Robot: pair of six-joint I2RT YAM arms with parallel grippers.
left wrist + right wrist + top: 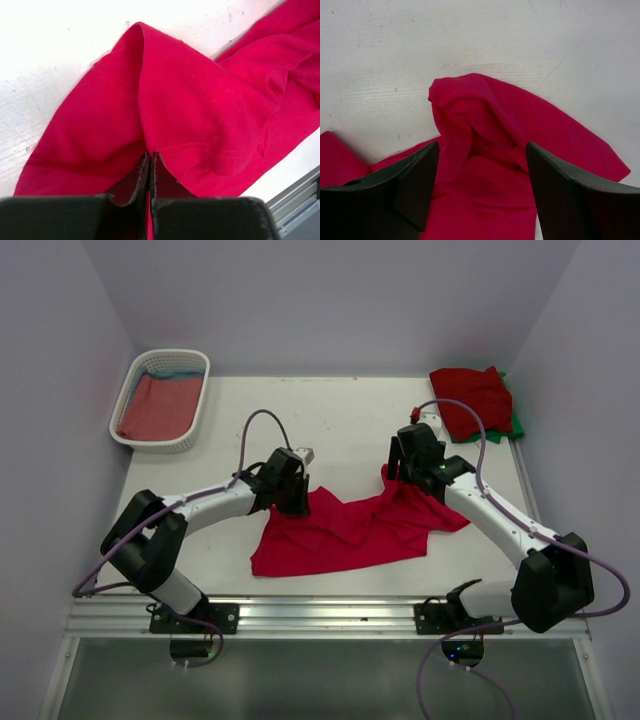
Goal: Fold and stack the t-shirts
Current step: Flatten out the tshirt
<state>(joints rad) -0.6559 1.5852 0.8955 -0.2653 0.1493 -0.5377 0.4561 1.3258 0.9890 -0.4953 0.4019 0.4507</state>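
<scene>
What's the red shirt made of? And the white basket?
The crimson t-shirt looks like soft matte cloth, maybe cotton: it folds limply and has a stitched hem. The basket looks like white plastic, with moulded slats.

Left jaws pinched together on a raised fold of the crimson tee, spread over the white desk.
</scene>
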